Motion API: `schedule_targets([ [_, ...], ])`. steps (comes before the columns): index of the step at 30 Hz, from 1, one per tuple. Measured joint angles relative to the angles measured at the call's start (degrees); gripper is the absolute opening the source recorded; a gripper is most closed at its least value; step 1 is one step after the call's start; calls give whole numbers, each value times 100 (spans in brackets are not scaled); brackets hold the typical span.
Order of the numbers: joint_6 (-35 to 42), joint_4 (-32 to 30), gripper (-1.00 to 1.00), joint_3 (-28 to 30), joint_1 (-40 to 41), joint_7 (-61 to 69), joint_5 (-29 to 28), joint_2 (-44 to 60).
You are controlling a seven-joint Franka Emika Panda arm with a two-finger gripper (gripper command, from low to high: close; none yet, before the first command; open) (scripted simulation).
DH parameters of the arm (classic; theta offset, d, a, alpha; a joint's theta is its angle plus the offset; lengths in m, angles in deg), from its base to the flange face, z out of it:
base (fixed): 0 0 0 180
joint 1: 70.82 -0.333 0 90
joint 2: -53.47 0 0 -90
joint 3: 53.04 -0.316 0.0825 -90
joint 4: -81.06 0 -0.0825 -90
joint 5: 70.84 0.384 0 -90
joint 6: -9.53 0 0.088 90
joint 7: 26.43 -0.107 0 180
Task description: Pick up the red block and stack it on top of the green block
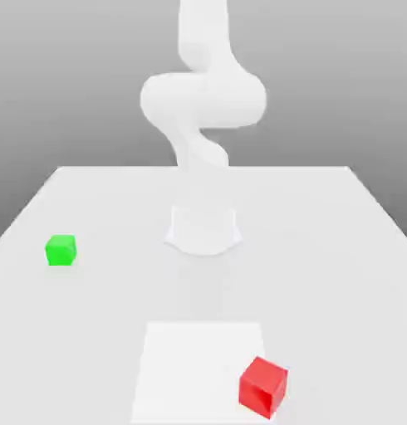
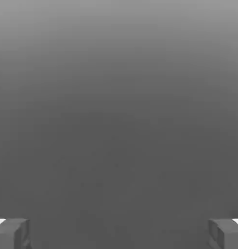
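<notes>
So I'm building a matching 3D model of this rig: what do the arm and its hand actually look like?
The arm is plain glossy white, made of thick rounded, tube-like segments, rising from a round white base. No cables, labels or markings are visible on it. In the hand view, the hand has two blocky fingertips in mid grey with squared edges, with a bit of white behind each.

Bright, plain green on the small matte green cube (image 1: 61,250), no marks anywhere. The small matte red cube (image 1: 263,387) shows vivid red, its faces unpatterned, one side shaded darker. The smooth robot arm (image 1: 203,91) is all white, and the flat surface (image 1: 340,274) is pale grey-white with a whiter square patch (image 1: 190,365). The pincer (image 2: 119,233) has grey fingertips (image 2: 11,233) against a plain grey backdrop.
</notes>
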Motion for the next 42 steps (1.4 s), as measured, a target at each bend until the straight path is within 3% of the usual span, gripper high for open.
schedule_targets([
  [8, -651, -340, 0, 470, -805, 1629, 390, 1707],
  [16, -1288, -673, 0, 568, -1256, 3171, 699, 3375],
  [25, -2093, -1028, 0, 483, -1456, 4277, 279, 5155],
  [29, -2751, -934, 0, 331, -1351, 4465, 417, 5977],
  [30, -2886, -910, -100, 289, -1317, 4496, 456, 6141],
  [37, -2890, -908, -100, 286, -1315, 4495, 454, 6159],
  [42, -2150, -1056, -100, 463, -1404, 4302, 207, 5266],
])
